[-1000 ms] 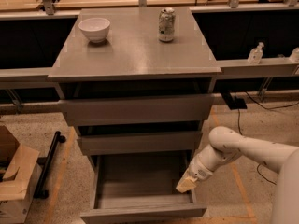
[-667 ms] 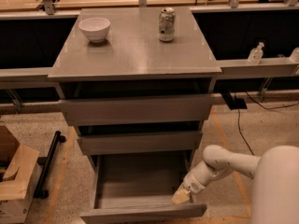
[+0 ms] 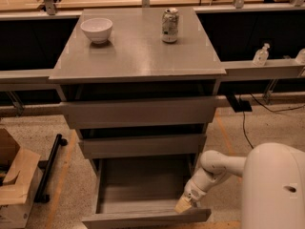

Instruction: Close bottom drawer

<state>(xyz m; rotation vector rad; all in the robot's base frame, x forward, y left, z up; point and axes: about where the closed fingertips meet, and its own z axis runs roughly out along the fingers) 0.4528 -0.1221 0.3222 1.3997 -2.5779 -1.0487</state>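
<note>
The bottom drawer (image 3: 143,217) of the grey cabinet stands pulled far out, its plain grey box interior (image 3: 140,185) open to view and empty. Its flat front edge runs along the bottom of the view. My gripper (image 3: 183,205) is at the drawer's front right corner, its tan tip just behind the drawer front and down at its top edge. The white arm (image 3: 217,168) reaches in from the lower right. The middle drawer front (image 3: 142,146) and the wide top drawer front (image 3: 138,111) sit above, each pulled out slightly.
A white bowl (image 3: 96,29) and a drink can (image 3: 170,25) stand on the cabinet top (image 3: 138,56). A cardboard box (image 3: 14,185) and a black bar (image 3: 50,168) lie on the floor at left. A cable (image 3: 245,128) runs at right. The robot's white body (image 3: 274,190) fills the lower right.
The arm has moved down. The gripper has moved from inside the drawer's right side to its front right corner. The drawer looks unmoved.
</note>
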